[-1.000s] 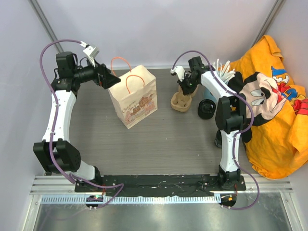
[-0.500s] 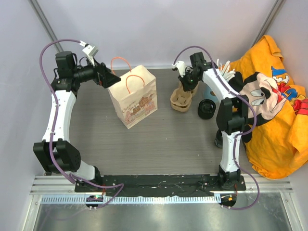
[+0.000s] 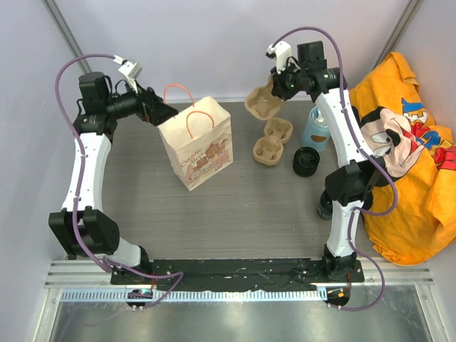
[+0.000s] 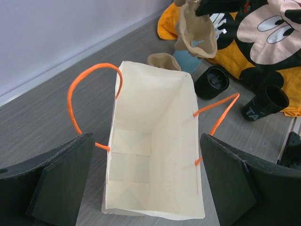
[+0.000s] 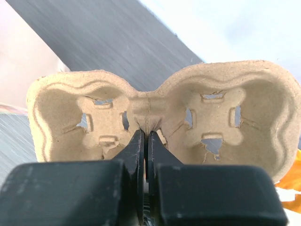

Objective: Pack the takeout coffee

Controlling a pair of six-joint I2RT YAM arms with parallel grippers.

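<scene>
While the right gripper (image 3: 276,89) is pinching the centre rib of a two-well cardboard carrier (image 3: 258,100), jaws pressed together on it, it is holding the carrier tilted in the air near the far wall, clear of the grey table (image 3: 242,214). A second carrier (image 3: 273,142) is lying on the table just below it in the top view. The takeout coffee (image 3: 306,161), a small round black cup showing a dark inside, is standing upright on the table just right of that second carrier, outside its wells and apart from both grippers. A pale blue container (image 3: 316,130) is standing just behind the coffee, beside the right arm. Another black cup (image 4: 265,101) is sitting nearer that arm's base, at the edge of an orange cartoon-print shirt (image 3: 406,178) that is spreading over the table's right side. On the left, the left gripper (image 3: 165,114) is hovering with its jaws wide apart at the top of an upright paper bag (image 3: 196,146), one finger on each side of the open mouth in the wrist view, while the bag's orange handles (image 4: 77,94) are arching outward.
</scene>
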